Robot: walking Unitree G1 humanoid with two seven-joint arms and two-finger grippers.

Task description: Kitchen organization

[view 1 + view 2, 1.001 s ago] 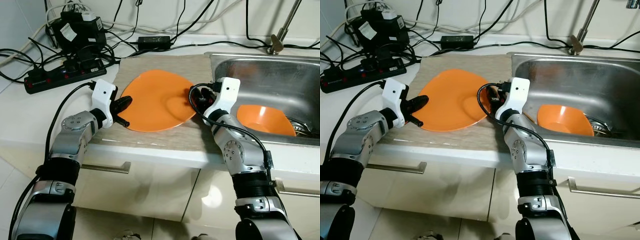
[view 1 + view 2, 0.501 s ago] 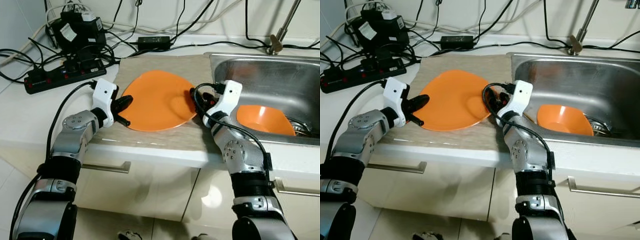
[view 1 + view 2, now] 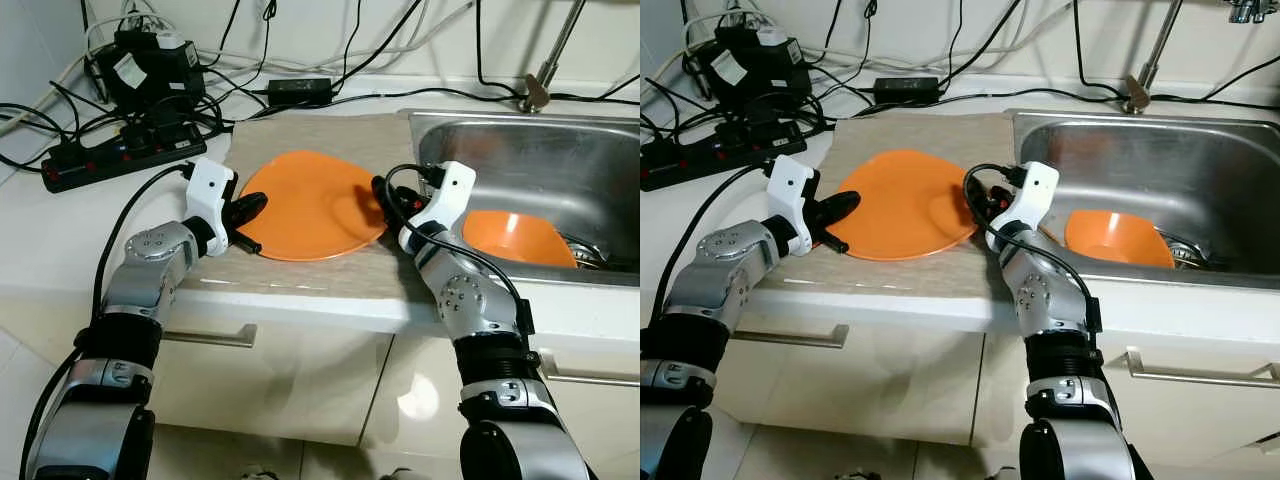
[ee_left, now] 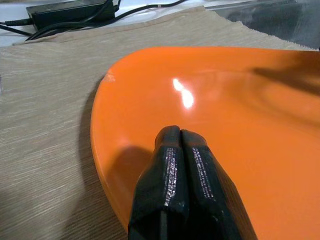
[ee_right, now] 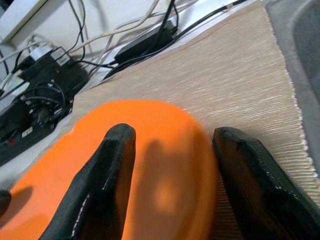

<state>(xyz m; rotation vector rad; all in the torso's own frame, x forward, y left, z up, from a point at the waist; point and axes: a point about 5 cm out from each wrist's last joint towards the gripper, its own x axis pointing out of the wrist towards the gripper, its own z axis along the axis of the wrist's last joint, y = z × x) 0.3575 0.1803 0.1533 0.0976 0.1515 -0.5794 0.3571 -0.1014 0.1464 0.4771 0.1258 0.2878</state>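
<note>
An orange plate (image 3: 300,200) lies on a beige mat (image 3: 300,135) on the counter. My left gripper (image 3: 252,205) is at the plate's left rim. In the left wrist view its fingers (image 4: 175,150) are pressed shut together over the plate's surface, with nothing between them. My right gripper (image 3: 385,200) is at the plate's right rim. It is open, and its two fingers (image 5: 107,170) stand apart with the plate's edge (image 5: 165,165) between them. An orange bowl (image 3: 515,238) rests in the steel sink (image 3: 560,150), to the right of the right arm.
A black power strip (image 3: 110,160), a charger block (image 3: 150,65) and tangled cables crowd the back left of the counter. A black adapter (image 3: 290,88) lies behind the mat. The faucet base (image 3: 540,92) stands behind the sink. The counter's front edge runs just below both arms.
The camera has shifted slightly. My right gripper has stayed at the plate's right rim. The left gripper holds the same place at the left rim.
</note>
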